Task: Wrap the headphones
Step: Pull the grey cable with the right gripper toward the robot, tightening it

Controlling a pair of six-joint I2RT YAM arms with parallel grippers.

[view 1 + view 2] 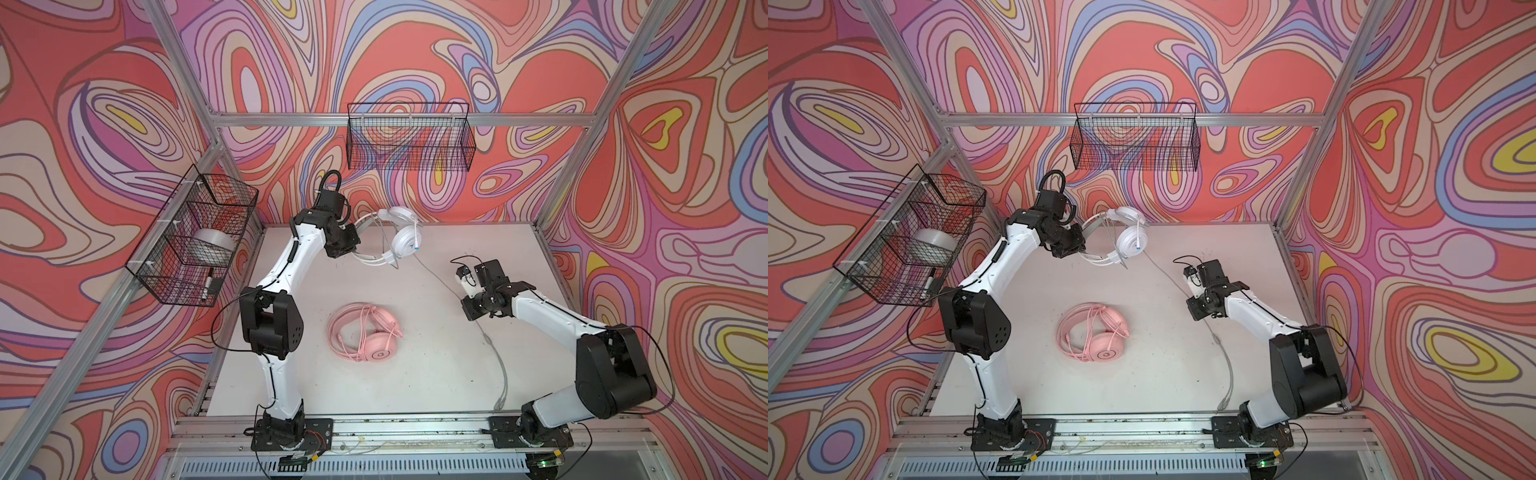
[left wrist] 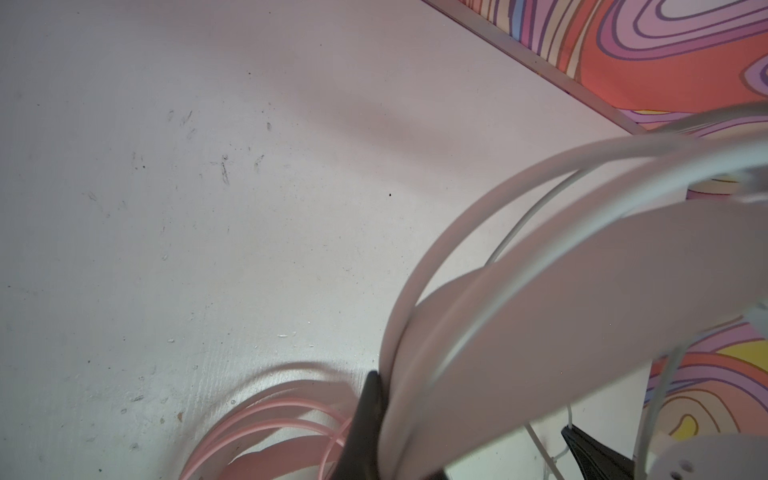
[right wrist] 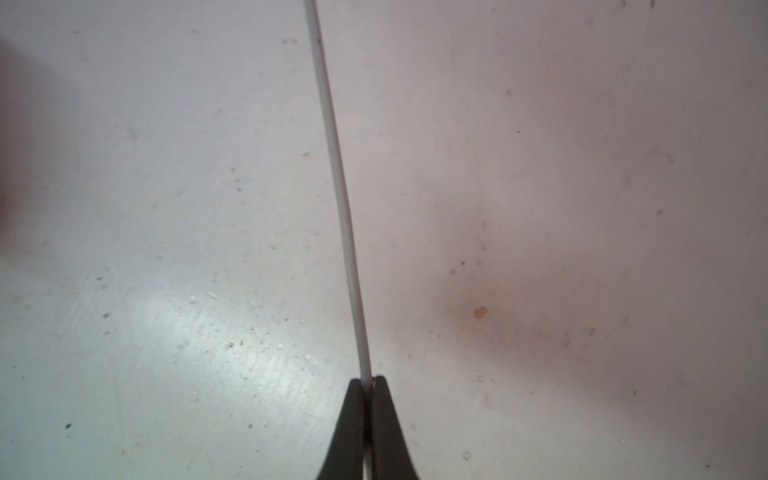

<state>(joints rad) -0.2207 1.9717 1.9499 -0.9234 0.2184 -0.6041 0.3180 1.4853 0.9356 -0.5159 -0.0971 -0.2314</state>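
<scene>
The white headphones (image 1: 406, 240) (image 1: 1132, 241) hang lifted over the back of the table, earcups dangling. My left gripper (image 1: 354, 248) (image 1: 1082, 249) is shut on their headband (image 2: 519, 316); one black finger (image 2: 365, 415) presses its edge. Their grey cable (image 1: 440, 282) (image 3: 332, 166) runs forward across the table to my right gripper (image 1: 471, 313) (image 1: 1198, 311) (image 3: 368, 382), which is shut on it just above the surface. From there it trails to its plug (image 1: 498, 403) by the front edge. The pink headphones (image 1: 365, 330) (image 1: 1094, 336) lie mid-table, pink cable (image 2: 266, 411) looped around them.
A wire basket (image 1: 191, 237) on the left wall holds a tape roll (image 1: 212, 245) and a marker (image 1: 208, 284). Another wire basket (image 1: 409, 137) hangs on the back wall. The white table (image 1: 374, 395) is bounded by aluminium frame posts and patterned walls.
</scene>
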